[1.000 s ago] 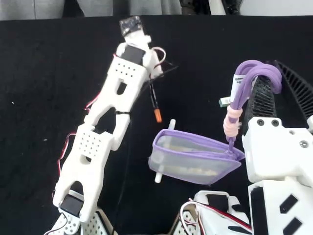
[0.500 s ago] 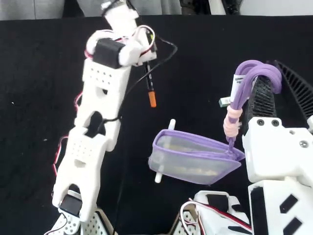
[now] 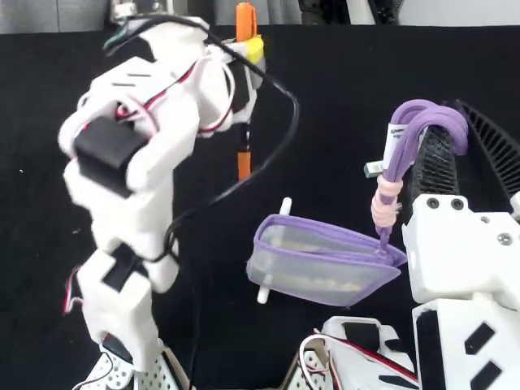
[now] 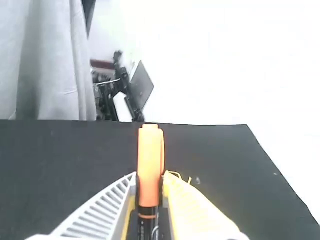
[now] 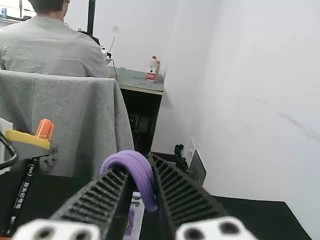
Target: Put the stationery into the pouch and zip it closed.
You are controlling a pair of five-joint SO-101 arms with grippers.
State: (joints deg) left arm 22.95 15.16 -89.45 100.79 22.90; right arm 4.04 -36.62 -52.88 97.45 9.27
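Black table [image 3: 366, 97], marker [image 4: 150, 165] within left tool [image 4: 150, 176]

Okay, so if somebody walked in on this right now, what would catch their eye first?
The left hand, high over the back of the black table, grips an orange-capped marker. Nearer the front and to the right, an open purple mesh pouch hangs by its purple strap from the right hand.

Indistinct contents inside translucent pouch [image 3: 321, 268]
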